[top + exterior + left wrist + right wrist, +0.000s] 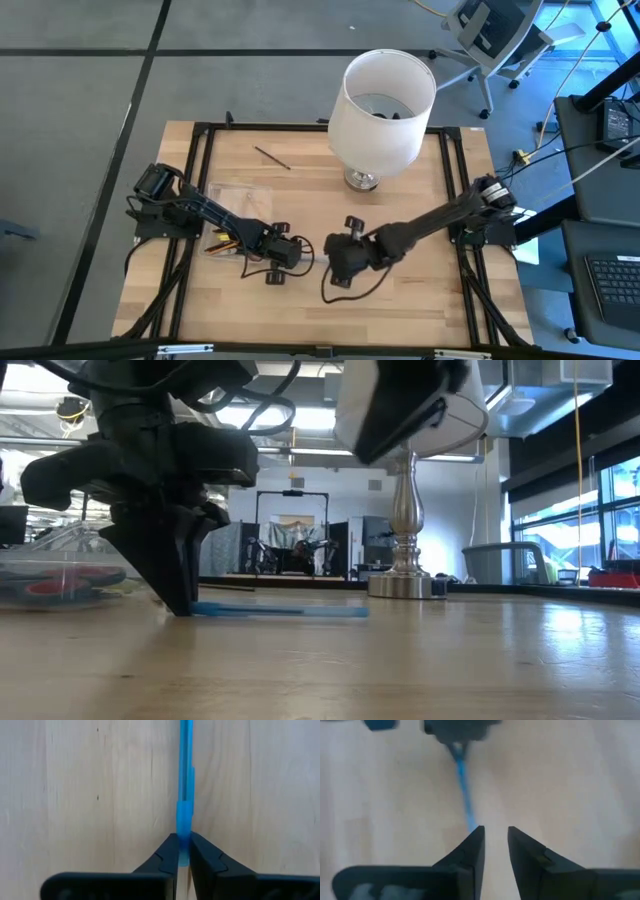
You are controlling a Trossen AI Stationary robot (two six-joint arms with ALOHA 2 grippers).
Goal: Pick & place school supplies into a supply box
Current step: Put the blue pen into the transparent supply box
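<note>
We see the left gripper (183, 851) down at the wooden table (420, 300), its 2 dark fingers (162, 860) pinched onto one end of a blue pen (185, 780); only the pen's width keeps them apart. In the low view the same gripper (180, 605) stands with its tips on the tabletop, and the pen (285, 611) lies flat on the wood, stretching away from it toward the lamp base (405, 585).

The right gripper (495, 842) hovers near the pen's other end, its fingers a narrow gap apart with nothing between them; the pen (465, 800) runs from just beside one fingertip toward the left gripper farther off.

From above, both grippers meet near the middle of the table's front half, left (283, 252) and right (338, 255) close together. The clear supply box (237, 205) sits beside the left arm, with red-handled scissors (55, 586) and a few pencils (222, 242) in it. 1 dark pencil (272, 158) lies alone on the table farther back, near the white lampshade (382, 110).
</note>
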